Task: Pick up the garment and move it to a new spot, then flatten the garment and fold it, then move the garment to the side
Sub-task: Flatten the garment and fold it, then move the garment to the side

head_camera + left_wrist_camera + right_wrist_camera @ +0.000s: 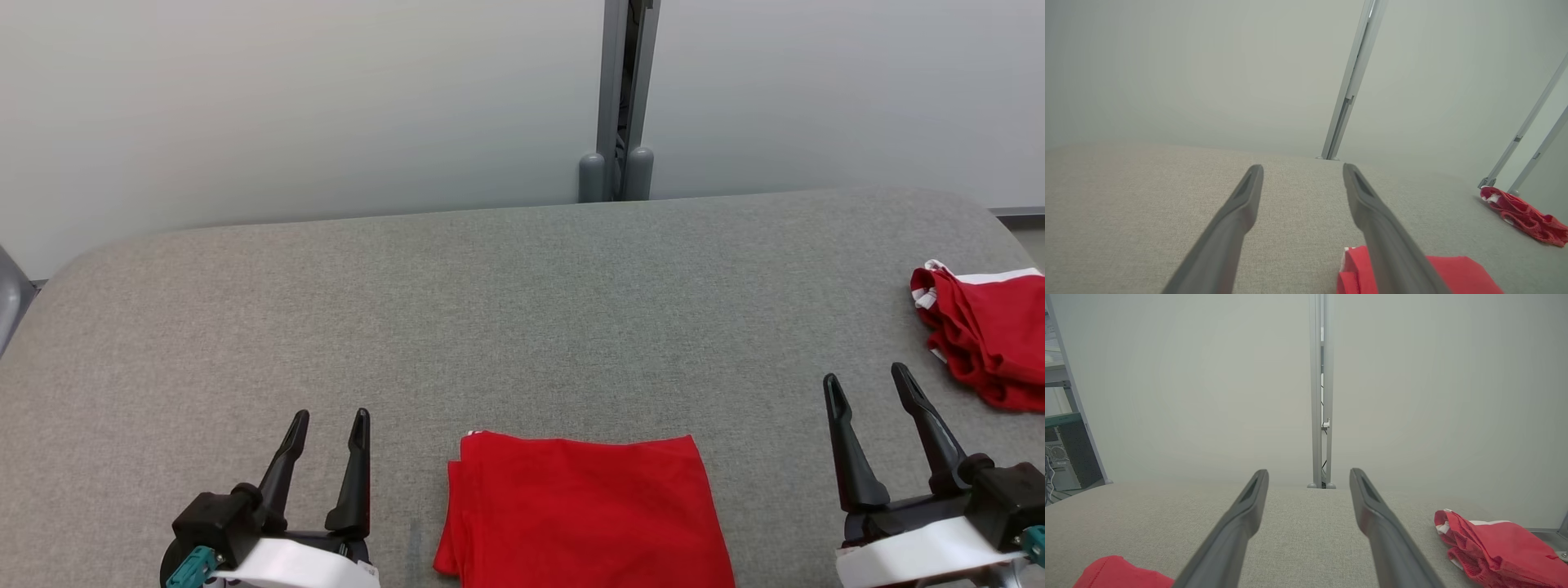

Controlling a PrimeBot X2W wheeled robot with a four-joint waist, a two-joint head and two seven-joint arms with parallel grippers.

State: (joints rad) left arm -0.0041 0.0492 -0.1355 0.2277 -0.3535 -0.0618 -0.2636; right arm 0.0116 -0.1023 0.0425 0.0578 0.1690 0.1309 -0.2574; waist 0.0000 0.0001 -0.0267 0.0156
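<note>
A folded red garment lies flat at the near middle of a grey fabric-covered table, its near edge cut off by the bottom of the head view; its layered edges show along its left side; in the left wrist view one dark finger crosses in front of it and hides part of the cloth, and in the right wrist view just a corner of it shows at the lower left. A second, crumpled red garment with white trim sits well apart on the right side of the table, sliced by the frame's right edge, so its full shape cannot be made out. Both arms are cut off at the wrist, pale cuffs showing at the bottom edge; the left gripper sits just left of the folded garment, the right gripper between the two garments; each points its fingers away toward the pale wall and a grey post; both pairs of fingers stand apart with nothing between them; neither gripper touches the table.
</note>
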